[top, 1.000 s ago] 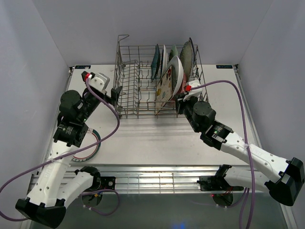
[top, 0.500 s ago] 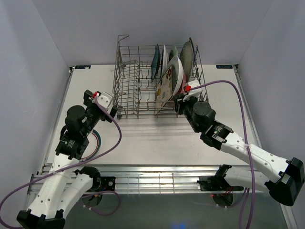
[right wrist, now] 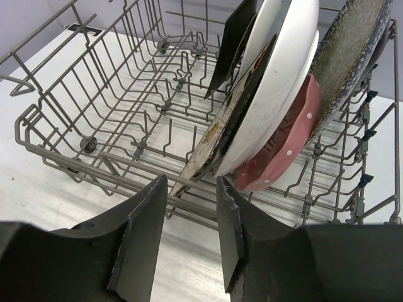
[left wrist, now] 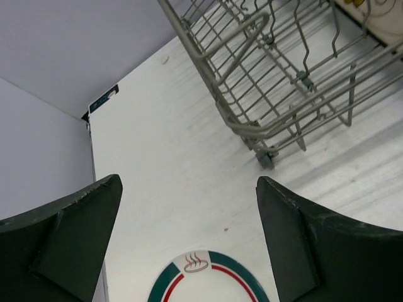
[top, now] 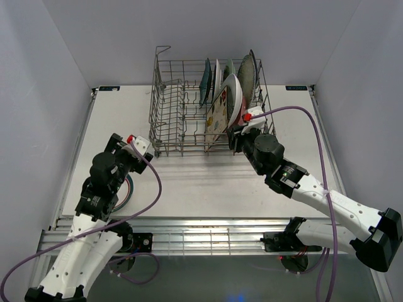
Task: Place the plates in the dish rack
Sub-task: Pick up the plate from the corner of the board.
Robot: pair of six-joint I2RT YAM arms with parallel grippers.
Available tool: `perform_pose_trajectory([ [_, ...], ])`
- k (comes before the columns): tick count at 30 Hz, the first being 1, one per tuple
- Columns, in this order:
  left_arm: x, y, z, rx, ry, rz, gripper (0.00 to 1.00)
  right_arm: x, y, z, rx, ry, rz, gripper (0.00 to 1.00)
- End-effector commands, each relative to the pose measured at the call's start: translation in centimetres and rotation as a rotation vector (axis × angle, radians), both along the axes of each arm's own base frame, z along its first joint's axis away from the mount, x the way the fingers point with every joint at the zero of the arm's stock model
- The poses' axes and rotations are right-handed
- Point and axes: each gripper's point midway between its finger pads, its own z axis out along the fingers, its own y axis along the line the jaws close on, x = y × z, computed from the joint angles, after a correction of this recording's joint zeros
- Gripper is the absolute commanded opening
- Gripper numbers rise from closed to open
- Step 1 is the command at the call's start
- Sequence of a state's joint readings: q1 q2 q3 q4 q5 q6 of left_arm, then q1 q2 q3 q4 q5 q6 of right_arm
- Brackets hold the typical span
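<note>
left jaws wide apart | right jaws slightly parted by dish rack (top: 176, 119) | rimmed plate (left wrist: 208, 280) cut off below

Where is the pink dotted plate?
In the right wrist view, the pink plate leans at the right of the dish rack, between the white plate and the speckled plate.

You can read no word or number anywhere here. Two small dark labels sit at the far edge of the table (top: 189, 182), the left label (top: 108, 88) and the right label (top: 297, 88), and their pale print is too small to make out. The round plate (left wrist: 211, 286) lying on the table carries an emblem (left wrist: 194, 264) like a steaming cup, with no lettering. The pink dotted plate (right wrist: 283, 148) in the dish rack (right wrist: 75, 157) shows raised marks that you cannot read.
</note>
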State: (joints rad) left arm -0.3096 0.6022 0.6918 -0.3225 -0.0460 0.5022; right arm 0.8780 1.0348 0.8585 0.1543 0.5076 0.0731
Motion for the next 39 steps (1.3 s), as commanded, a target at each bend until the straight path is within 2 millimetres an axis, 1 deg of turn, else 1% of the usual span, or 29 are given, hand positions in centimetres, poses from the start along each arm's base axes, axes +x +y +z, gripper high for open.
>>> perform_pose_trajectory([
  [1, -1.1, 1.7, -0.5, 0.079, -0.03, 0.042, 0.98, -0.2, -0.4, 3.5, 0.076, -0.055, -0.002, 0.43],
  [2, -1.7, 1.6, -0.1, 0.063, -0.053, 0.03, 0.98, -0.2, -0.3, 3.5, 0.077, -0.056, -0.002, 0.44],
  [3, -2.1, 1.5, -0.4, 0.056, -0.052, 0.019, 0.98, -0.2, -0.2, 3.4, 0.074, -0.055, 0.004, 0.44],
  [4, -2.3, 1.3, -1.6, 0.062, -0.027, 0.006, 0.98, -0.2, -0.1, 3.1, 0.073, -0.049, 0.01, 0.44],
  [6, -2.8, 1.7, -3.4, 0.102, 0.012, 0.004, 0.98, -0.2, 0.2, 2.8, 0.069, -0.041, 0.02, 0.44],
  [8, -3.1, 2.6, -5.9, 0.155, 0.079, 0.038, 0.98, -0.3, 0.4, 2.7, 0.07, -0.036, 0.029, 0.44],
  [9, -3.2, 3.6, -6.6, 0.197, 0.087, 0.075, 0.98, -0.3, 0.3, 2.7, 0.07, -0.036, 0.028, 0.44],
  [10, -3.2, 4.0, -7.2, 0.219, 0.094, 0.088, 0.98, -0.3, 0.3, 2.7, 0.069, -0.035, 0.028, 0.44],
  [11, -3.5, 4.3, -8.5, 0.243, 0.117, 0.092, 0.98, -0.4, 0.1, 2.9, 0.075, -0.038, 0.025, 0.44],
  [12, -3.8, 4.6, -8.4, 0.251, 0.105, 0.104, 0.98, -0.5, 0.1, 2.9, 0.08, -0.039, 0.026, 0.45],
  [14, -4.6, 4.6, -9.0, 0.266, 0.129, 0.079, 0.98, -0.7, -0.1, 3.2, 0.088, -0.046, 0.031, 0.45],
  [15, -5.0, 4.1, -9.2, 0.262, 0.134, 0.041, 0.98, -0.8, -0.1, 3.3, 0.089, -0.047, 0.031, 0.45],
  [17, -5.5, 3.9, -10.0, 0.263, 0.165, 0.02, 0.98, -0.8, -0.6, 3.2, 0.089, -0.047, 0.019, 0.45],
  [19, -5.8, 3.9, -11.7, 0.284, 0.218, 0.011, 0.98, -1.0, -0.8, 3.1, 0.093, -0.049, 0.014, 0.46],
  [20, -5.8, 4.2, -12.2, 0.295, 0.232, 0.025, 0.98, -1.0, -0.9, 3.2, 0.094, -0.05, 0.012, 0.46],
  [21, -6.0, 4.6, -13.3, 0.315, 0.257, 0.035, 0.98, -1.0, -1.0, 3.1, 0.093, -0.049, 0.008, 0.46],
  [23, -6.1, 5.2, -14.2, 0.345, 0.279, 0.057, 0.98, -1.1, -1.2, 3.2, 0.095, -0.051, 0.005, 0.47],
  [25, -6.5, 5.1, -15.2, 0.341, 0.313, 0.044, 0.98, -1.2, -1.3, 3.0, 0.098, -0.05, 0.008, 0.47],
  [28, -7.1, 4.3, -15.7, 0.311, 0.342, 0.005, 0.98, -1.3, -1.5, 2.9, 0.097, -0.049, 0.003, 0.47],
  [29, -7.4, 4.2, -16.2, 0.313, 0.37, -0.008, 0.98, -1.2, -1.7, 2.9, 0.096, -0.049, -0.007, 0.47],
  [34, -8.2, 5.4, -18.6, 0.343, 0.487, 0.052, 0.98, -1.3, -2.0, 3.0, 0.099, -0.05, -0.012, 0.48],
  [37, -8.6, 5.1, -19.5, 0.316, 0.529, 0.053, 0.98, -1.3, -2.0, 2.9, 0.099, -0.045, -0.017, 0.48],
  [39, -8.7, 5.2, -19.5, 0.31, 0.533, 0.065, 0.98, -1.3, -2.0, 2.8, 0.096, -0.042, -0.014, 0.48],
])
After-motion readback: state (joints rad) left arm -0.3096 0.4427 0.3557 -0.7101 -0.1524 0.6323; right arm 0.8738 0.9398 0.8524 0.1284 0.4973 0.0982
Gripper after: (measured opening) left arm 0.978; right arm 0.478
